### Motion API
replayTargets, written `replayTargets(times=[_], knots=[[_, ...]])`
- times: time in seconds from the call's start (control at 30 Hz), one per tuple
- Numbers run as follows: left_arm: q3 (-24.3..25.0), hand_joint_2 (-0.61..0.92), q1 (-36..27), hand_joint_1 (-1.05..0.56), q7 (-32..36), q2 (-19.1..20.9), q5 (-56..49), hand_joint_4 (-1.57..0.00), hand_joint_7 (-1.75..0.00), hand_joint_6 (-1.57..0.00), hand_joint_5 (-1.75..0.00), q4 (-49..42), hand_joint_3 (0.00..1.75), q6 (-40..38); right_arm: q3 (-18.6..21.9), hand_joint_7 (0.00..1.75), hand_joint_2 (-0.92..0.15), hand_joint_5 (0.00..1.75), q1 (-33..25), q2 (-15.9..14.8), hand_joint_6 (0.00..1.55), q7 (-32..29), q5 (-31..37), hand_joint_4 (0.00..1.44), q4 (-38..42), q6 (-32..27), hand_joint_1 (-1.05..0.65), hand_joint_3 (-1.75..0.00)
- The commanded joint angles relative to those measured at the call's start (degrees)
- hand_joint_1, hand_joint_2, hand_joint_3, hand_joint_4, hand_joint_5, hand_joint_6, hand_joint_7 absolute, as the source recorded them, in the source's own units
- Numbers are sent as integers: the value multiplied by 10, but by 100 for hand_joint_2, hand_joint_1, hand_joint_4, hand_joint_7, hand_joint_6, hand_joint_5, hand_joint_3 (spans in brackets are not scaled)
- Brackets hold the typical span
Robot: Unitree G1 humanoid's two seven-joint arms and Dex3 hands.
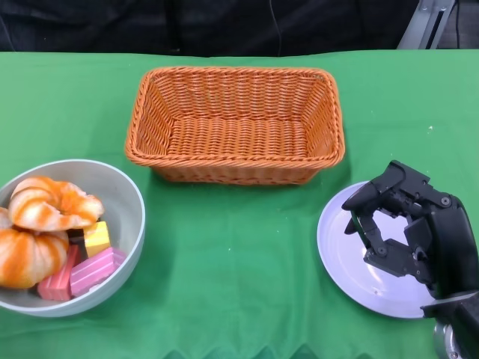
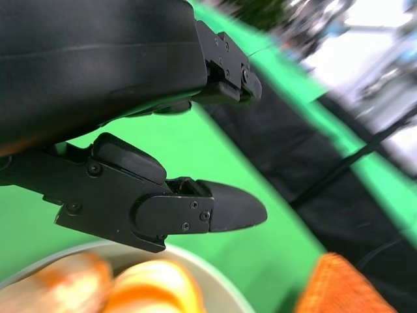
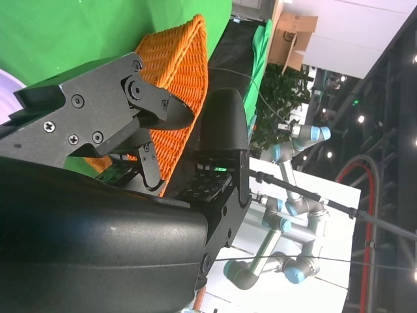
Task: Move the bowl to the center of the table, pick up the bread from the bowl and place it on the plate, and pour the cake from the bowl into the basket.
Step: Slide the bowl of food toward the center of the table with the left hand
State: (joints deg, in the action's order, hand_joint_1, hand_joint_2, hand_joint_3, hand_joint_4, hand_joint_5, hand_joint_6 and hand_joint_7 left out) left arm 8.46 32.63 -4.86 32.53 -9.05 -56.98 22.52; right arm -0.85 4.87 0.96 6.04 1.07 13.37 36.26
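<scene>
A grey bowl [image 1: 133,196] sits at the table's near left edge. It holds two orange-striped breads [image 1: 52,202] and pink, yellow and red cake pieces [image 1: 93,269]. An orange wicker basket [image 1: 236,172] stands at the middle back, with nothing inside. At the near right lies a pale plate [image 1: 340,254], and my right hand [image 1: 408,224] hovers over it with fingers nearly closed, holding nothing. In the left wrist view my left hand [image 2: 130,78] hangs just above the bowl's rim [image 2: 215,287] and a bread [image 2: 150,293], fingers apart, gripping nothing. The head view does not show that hand.
Green cloth [image 1: 239,254] covers the table between bowl, basket and plate. In the right wrist view my right hand [image 3: 117,222] is seen against the basket [image 3: 186,72], with robot arms [image 3: 293,215] in the room beyond the table.
</scene>
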Motion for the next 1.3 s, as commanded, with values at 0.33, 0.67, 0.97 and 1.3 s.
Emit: replayTargets(times=[0.33, 0.67, 0.97, 1.3], knots=[[15, 92, -8, -80, 4, -26, 48, -12, -1, -15, -3, -21, 69, -14, 1, 128, -65, 152, -1, -3, 67, -3, -6, 75, 4, 8, -6, -89], [-18, 92, -24, -77, -5, -31, 34, -12, 0, -14, -2, -20, 70, -46, 2, 128, -64, 154, 2, -1, 68, -4, -7, 75, 10, 6, -7, -91], [-36, 92, -48, -79, -47, -34, 42, -11, 0, -14, -1, 28, 69, -82, 3, 129, -64, 154, 4, -1, 68, -6, -5, 75, 14, 13, -6, -92], [-44, 92, -99, -81, -101, -52, 60, -15, 0, -13, -2, 132, 69, -126, 4, 129, -63, 154, 6, -2, 67, -6, -5, 75, 18, 18, -6, -94]])
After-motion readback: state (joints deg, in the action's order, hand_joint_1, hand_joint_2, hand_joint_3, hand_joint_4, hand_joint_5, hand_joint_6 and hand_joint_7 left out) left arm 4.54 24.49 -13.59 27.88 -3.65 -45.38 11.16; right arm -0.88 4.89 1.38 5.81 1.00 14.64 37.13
